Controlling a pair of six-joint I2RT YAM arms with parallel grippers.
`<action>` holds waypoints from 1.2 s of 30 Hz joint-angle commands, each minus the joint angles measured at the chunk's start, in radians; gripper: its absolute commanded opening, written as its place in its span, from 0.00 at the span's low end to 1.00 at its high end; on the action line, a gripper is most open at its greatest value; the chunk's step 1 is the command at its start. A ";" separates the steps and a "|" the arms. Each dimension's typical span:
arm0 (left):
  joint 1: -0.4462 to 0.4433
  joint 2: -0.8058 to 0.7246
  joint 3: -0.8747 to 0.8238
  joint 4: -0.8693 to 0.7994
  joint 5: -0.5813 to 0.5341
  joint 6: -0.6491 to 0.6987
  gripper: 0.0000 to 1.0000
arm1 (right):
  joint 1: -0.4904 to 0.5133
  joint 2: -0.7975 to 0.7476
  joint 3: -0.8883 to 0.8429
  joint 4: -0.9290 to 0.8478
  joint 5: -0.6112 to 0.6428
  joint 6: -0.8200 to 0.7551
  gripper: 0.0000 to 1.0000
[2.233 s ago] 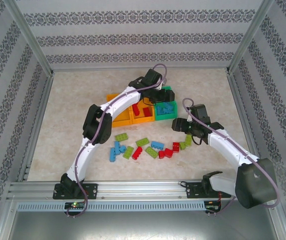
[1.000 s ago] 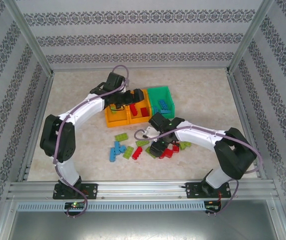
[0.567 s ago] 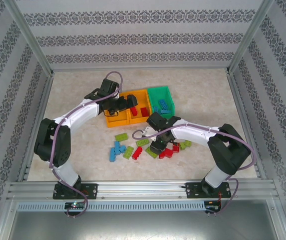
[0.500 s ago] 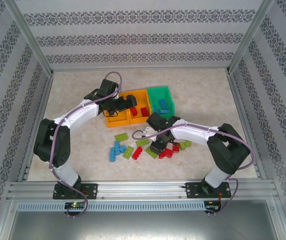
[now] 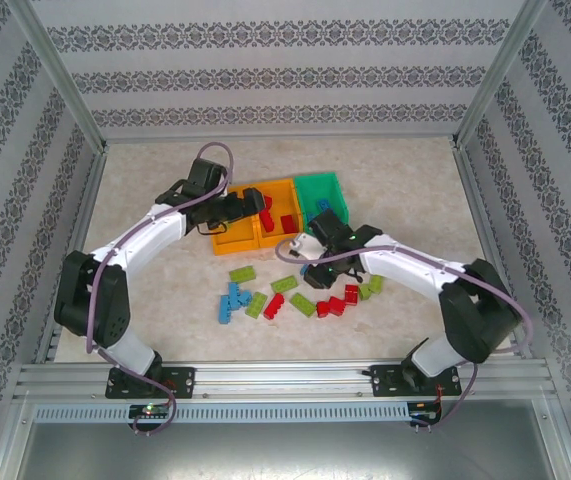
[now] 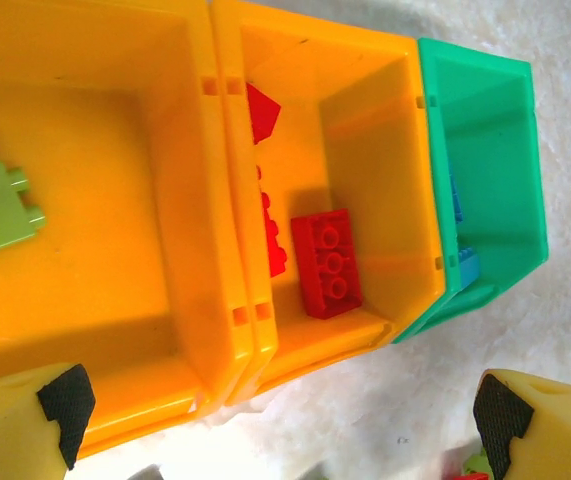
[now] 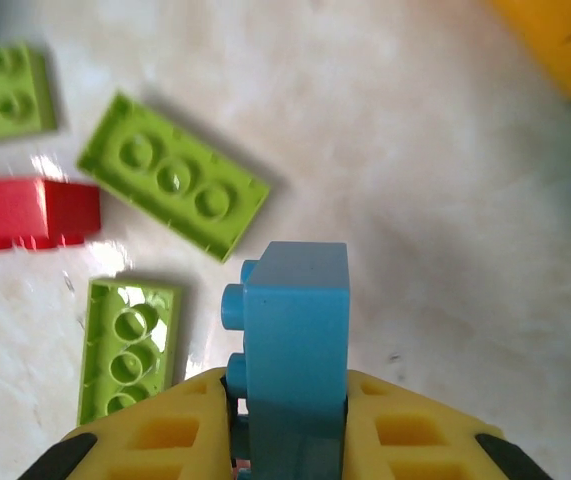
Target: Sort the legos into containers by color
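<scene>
Mid-carry, I judge — the right claw (image 7: 290, 430), clenched on a small blue studded plastic brick (image 7: 297, 320) just short of the green rectangular plastic bin (image 5: 317, 177), must next swing over that bin and release — the left claw (image 6: 283, 415) gapes empty near it.

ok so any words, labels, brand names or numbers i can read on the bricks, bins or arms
No text can be read anywhere.
Studs on the lime green brick are too blurred to show any mark.
The blue brick in the right gripper, the two orange bins and the green bin bear no label or number.
</scene>
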 commanded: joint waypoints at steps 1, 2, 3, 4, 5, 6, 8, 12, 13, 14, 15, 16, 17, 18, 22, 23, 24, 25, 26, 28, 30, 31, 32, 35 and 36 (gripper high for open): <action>0.015 -0.039 -0.022 -0.048 -0.043 0.037 0.99 | -0.053 -0.065 -0.014 0.082 -0.082 0.069 0.23; 0.015 -0.043 -0.027 -0.053 -0.048 0.043 0.99 | -0.073 -0.079 -0.013 0.105 -0.089 0.093 0.23; 0.016 -0.048 -0.031 -0.061 -0.056 0.049 0.99 | -0.099 -0.093 -0.014 0.132 -0.098 0.128 0.23; 0.016 -0.053 -0.037 -0.071 -0.064 0.056 0.99 | -0.128 -0.104 -0.012 0.161 -0.114 0.167 0.23; 0.016 -0.056 -0.040 -0.081 -0.076 0.063 0.99 | -0.155 -0.112 -0.011 0.189 -0.130 0.209 0.23; 0.015 -0.062 -0.048 -0.090 -0.088 0.070 0.99 | -0.185 -0.114 -0.008 0.221 -0.156 0.259 0.23; 0.015 -0.073 -0.063 -0.103 -0.109 0.083 0.99 | -0.230 -0.100 0.008 0.267 -0.196 0.342 0.23; 0.015 -0.104 -0.095 -0.124 -0.133 0.114 1.00 | -0.276 -0.015 0.083 0.278 -0.166 0.461 0.24; 0.015 -0.113 -0.104 -0.131 -0.142 0.120 0.99 | -0.284 0.014 0.108 0.269 -0.146 0.484 0.23; 0.015 -0.121 -0.113 -0.137 -0.148 0.127 0.99 | -0.291 0.038 0.129 0.265 -0.134 0.506 0.23; 0.015 -0.131 -0.125 -0.143 -0.155 0.135 1.00 | -0.296 0.067 0.150 0.264 -0.125 0.529 0.22; 0.015 -0.140 -0.137 -0.148 -0.161 0.140 1.00 | -0.302 0.094 0.173 0.266 -0.119 0.549 0.22; 0.016 -0.146 -0.148 -0.152 -0.164 0.145 0.99 | -0.305 0.116 0.191 0.267 -0.114 0.563 0.22; 0.014 -0.154 -0.163 -0.157 -0.166 0.149 1.00 | -0.307 0.144 0.215 0.267 -0.102 0.577 0.22; 0.005 -0.184 -0.221 -0.182 -0.180 0.168 0.99 | -0.310 0.241 0.313 0.235 -0.049 0.615 0.24; -0.001 -0.193 -0.237 -0.189 -0.183 0.171 1.00 | -0.310 0.260 0.334 0.225 -0.032 0.621 0.25; -0.006 -0.202 -0.254 -0.198 -0.189 0.171 1.00 | -0.311 0.283 0.354 0.216 -0.015 0.625 0.25; -0.015 -0.212 -0.272 -0.204 -0.195 0.170 1.00 | -0.311 0.302 0.372 0.207 -0.002 0.628 0.25; -0.023 -0.224 -0.288 -0.209 -0.198 0.168 1.00 | -0.311 0.316 0.387 0.203 0.012 0.630 0.25; -0.042 -0.253 -0.325 -0.218 -0.210 0.158 1.00 | -0.313 0.344 0.415 0.193 0.028 0.631 0.25; -0.061 -0.280 -0.356 -0.224 -0.222 0.144 1.00 | -0.312 0.369 0.442 0.183 0.038 0.635 0.26; -0.069 -0.293 -0.369 -0.231 -0.222 0.137 1.00 | -0.313 0.380 0.456 0.173 0.042 0.636 0.27; -0.079 -0.305 -0.379 -0.236 -0.223 0.131 1.00 | -0.312 0.390 0.470 0.164 0.045 0.636 0.28; -0.116 -0.342 -0.412 -0.255 -0.223 0.122 0.99 | -0.311 0.417 0.501 0.139 0.061 0.634 0.31; -0.125 -0.353 -0.425 -0.258 -0.224 0.117 0.98 | -0.310 0.424 0.509 0.133 0.064 0.632 0.32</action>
